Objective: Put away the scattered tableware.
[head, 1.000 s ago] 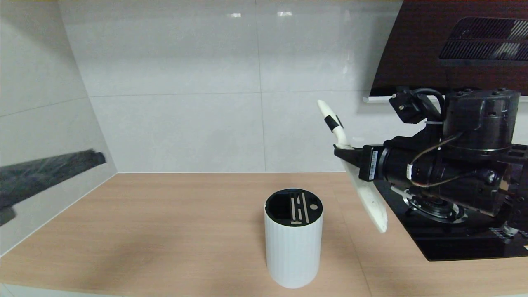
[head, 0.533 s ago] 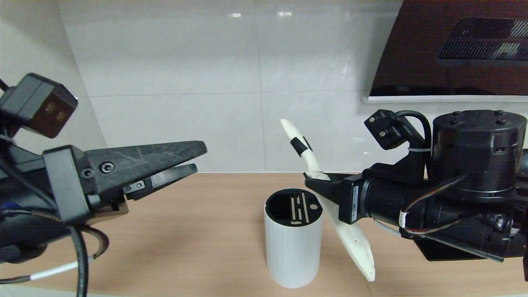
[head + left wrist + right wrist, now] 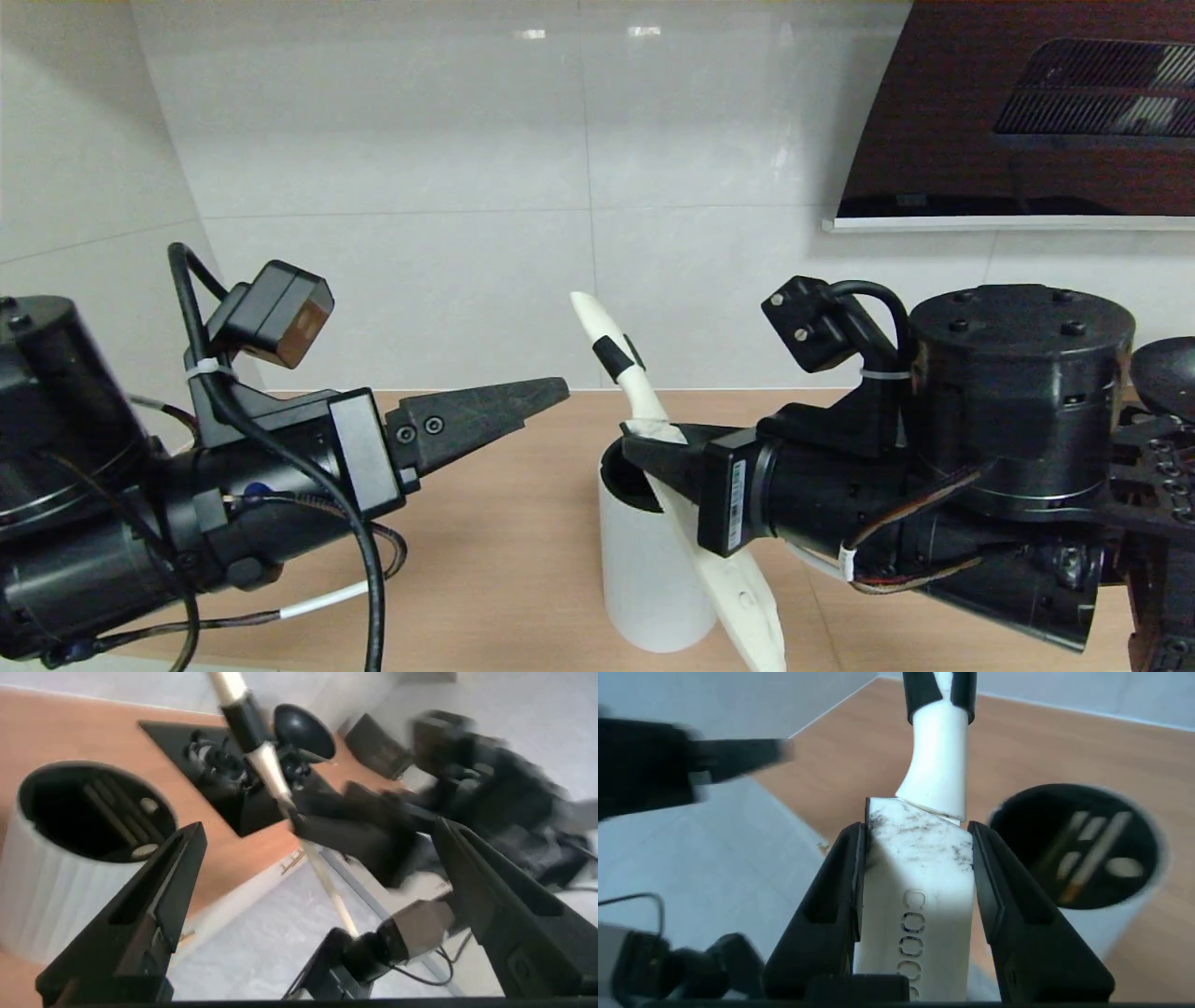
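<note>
White with a black band on its handle, the utensil [image 3: 638, 387] is clamped tilted in the right gripper [image 3: 646, 446], in the air close by the near right side of the ribbed holder [image 3: 639, 569] on the wooden counter [image 3: 504, 523], while the left gripper [image 3: 555, 387] hangs to the holder's left, fingers spread wide and holding nothing.

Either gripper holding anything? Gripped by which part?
The right gripper clamps the white spatula at the top of its blade, just below the neck of the handle. The left gripper is open and empty.
</note>
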Tool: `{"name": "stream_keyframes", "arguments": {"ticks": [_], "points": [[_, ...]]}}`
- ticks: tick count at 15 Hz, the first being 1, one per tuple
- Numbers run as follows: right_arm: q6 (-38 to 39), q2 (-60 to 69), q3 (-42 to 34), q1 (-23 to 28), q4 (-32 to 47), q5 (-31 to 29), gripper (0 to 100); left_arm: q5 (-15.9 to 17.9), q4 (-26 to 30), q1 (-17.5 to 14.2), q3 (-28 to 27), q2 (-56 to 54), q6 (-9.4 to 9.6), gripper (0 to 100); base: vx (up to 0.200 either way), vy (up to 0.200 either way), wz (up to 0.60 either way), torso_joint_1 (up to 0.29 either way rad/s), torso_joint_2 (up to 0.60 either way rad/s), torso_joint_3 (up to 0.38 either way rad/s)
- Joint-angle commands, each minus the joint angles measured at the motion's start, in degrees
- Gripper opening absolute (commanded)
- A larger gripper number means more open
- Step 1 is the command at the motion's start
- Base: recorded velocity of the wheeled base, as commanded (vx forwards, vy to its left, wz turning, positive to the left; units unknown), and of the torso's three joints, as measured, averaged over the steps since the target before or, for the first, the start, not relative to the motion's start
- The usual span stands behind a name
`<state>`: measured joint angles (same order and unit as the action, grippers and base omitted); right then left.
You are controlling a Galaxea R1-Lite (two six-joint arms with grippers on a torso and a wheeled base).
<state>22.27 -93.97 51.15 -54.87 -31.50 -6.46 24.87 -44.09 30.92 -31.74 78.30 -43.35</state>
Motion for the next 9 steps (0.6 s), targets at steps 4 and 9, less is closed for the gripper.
{"name": "stream_keyframes", "arguments": {"ticks": [4,9], "points": [[2.1,-3.7,1.2,-3.1,-0.8,-0.7,0,-4.7,-4.1,0.7,-0.1,4.8,0.02,100,0.0,0.0,0.0,0.0,0.0,0.0],[2.0,-5.7,1.2,-4.8,-2.6,-3.0,0,-10.5,-5.3,2.3,-1.2,9.2,0.2,100,0.0,0.0,0.0,0.0,0.0,0.0]]}}
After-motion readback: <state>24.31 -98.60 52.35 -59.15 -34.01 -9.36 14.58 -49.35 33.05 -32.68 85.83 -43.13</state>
